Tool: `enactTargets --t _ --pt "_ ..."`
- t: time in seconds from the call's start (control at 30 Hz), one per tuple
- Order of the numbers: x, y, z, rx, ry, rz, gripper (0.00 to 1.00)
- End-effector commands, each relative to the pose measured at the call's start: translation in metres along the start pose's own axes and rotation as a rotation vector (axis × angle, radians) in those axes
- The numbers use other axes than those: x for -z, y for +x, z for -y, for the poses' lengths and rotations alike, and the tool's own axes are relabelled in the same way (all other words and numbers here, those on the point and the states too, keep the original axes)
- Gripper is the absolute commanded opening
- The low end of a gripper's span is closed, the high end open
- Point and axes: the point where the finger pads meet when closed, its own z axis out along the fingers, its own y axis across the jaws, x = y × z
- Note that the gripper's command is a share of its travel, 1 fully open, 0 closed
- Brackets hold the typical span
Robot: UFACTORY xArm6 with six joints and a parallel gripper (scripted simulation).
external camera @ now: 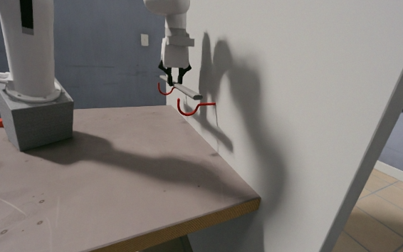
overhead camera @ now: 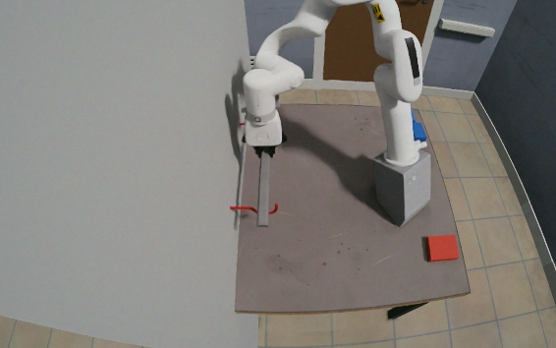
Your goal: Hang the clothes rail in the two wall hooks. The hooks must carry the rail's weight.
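Note:
The clothes rail is a straight grey bar running along the white wall; it also shows in the exterior view. My gripper is shut on the rail near its middle, pointing down. Two red wall hooks stick out of the wall above the table. The near hook lies under the rail's near end, and in the exterior view the rail hangs a little above it. The far hook sits just below the fingers and is mostly hidden in the top view.
The white wall panel stands along the table's left edge. The arm's grey base block stands at the right of the table. A flat red block lies near the front right corner. Blue parts sit behind the base.

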Motion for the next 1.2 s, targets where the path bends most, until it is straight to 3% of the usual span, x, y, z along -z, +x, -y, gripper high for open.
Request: enactTargets --t 0.0,0.73,1.17 --pt "-0.005 0.000 0.002 -0.001 0.004 0.001 0.00" --pt "-0.038 0.000 0.002 -0.001 0.004 0.001 0.00" --pt "-0.038 0.000 0.002 -0.001 0.004 0.001 0.00"
